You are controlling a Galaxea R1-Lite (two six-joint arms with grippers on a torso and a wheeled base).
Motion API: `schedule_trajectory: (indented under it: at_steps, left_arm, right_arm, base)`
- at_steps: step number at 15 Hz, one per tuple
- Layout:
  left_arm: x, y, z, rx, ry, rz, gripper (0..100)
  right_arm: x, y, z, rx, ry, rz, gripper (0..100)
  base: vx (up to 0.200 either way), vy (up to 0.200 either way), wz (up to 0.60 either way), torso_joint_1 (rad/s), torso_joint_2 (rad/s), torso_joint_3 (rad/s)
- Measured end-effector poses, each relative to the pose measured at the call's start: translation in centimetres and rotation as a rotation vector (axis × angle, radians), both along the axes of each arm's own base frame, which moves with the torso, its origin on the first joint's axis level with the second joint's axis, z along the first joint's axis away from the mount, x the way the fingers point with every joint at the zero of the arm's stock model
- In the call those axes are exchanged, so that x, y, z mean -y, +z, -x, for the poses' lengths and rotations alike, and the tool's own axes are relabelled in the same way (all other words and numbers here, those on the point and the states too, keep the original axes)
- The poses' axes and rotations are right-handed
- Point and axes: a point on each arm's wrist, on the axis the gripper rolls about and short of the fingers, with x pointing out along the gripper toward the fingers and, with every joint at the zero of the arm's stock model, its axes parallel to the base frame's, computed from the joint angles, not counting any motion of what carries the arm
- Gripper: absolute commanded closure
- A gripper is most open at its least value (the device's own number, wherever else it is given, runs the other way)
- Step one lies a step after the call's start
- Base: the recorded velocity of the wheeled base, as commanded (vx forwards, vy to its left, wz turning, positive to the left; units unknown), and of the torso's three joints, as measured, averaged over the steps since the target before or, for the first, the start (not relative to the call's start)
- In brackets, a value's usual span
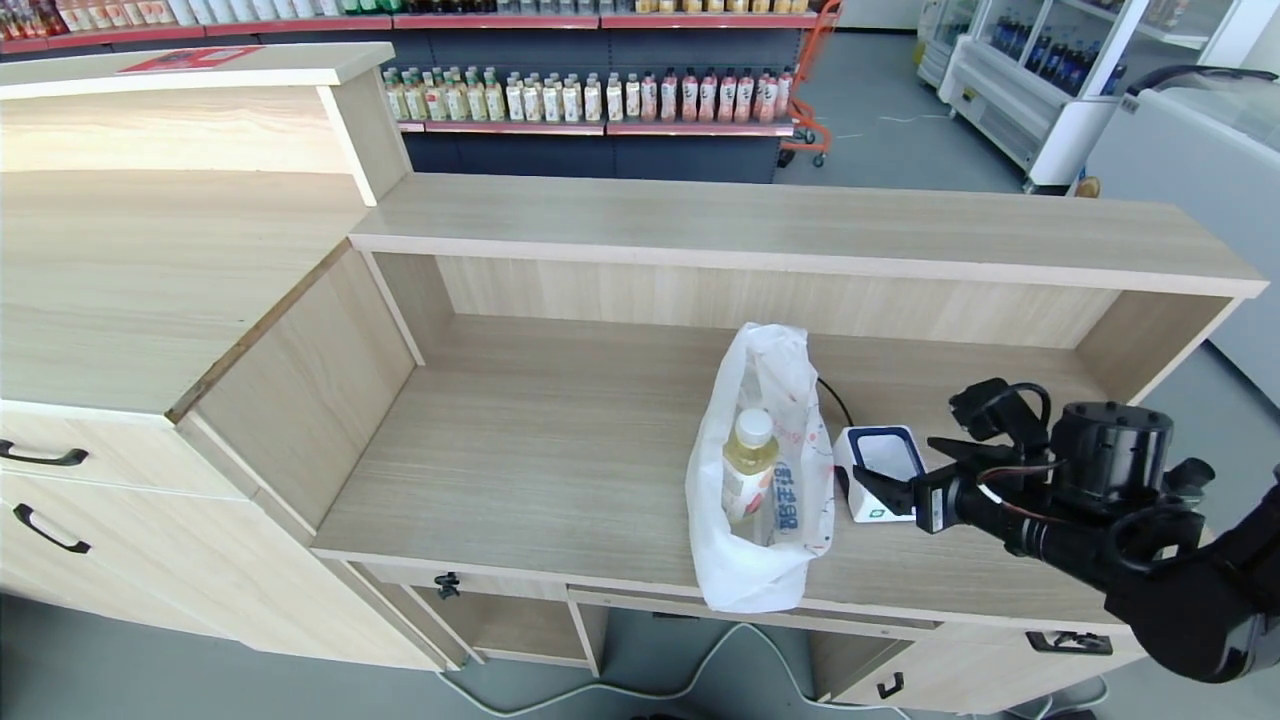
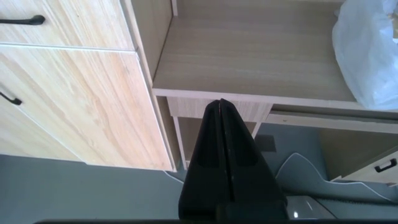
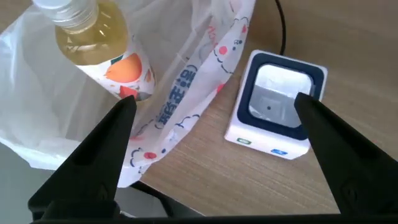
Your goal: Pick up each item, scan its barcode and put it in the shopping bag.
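Bag (image 1: 742, 578) white with red-and-blue print — bottle (image 1: 748, 470) pale yellow.

Store shelves (image 1: 600, 128) lined with bottles run along the top, a white freezer (image 1: 1070, 140) stands upper right, and black-handled drawers (image 1: 100, 490) sit lower left.

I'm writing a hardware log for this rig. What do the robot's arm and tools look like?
The right arm is black, with round joints, looping black cables and a thin red wire near the wrist. The right tool has two black fingers tapering to points; the left tool is black and wedge-shaped.
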Motion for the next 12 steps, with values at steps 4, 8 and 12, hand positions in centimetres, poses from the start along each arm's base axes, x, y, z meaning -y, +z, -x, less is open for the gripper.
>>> schedule_trajectory:
  at_steps: [4, 8, 12]
  left_arm:
    - [0.0, 0.0, 0.0, 0.000, -0.001, -0.001, 100]
    - [0.0, 0.0, 0.0, -0.001, 0.000, -0.001, 100]
    - [0.0, 0.0, 0.0, -0.001, 0.000, -0.001, 100]
  right_arm:
    - [3.6, 2.1, 0.1, 0.073, -0.116, 0.006, 0]
    - [6.0, 2.5, 0.9, 0.078, -0.200, 0.000, 0]
    - [6.4, 1.6, 2.9, 0.026, -0.220, 0.007, 0]
  base:
    - [0.000, -0.200, 0.00, 0.002, 0.00, 0.004]
    - [0.000, -0.200, 0.00, 0.002, 0.00, 0.001]
    - [0.000, -0.200, 0.00, 0.001, 0.00, 0.002]
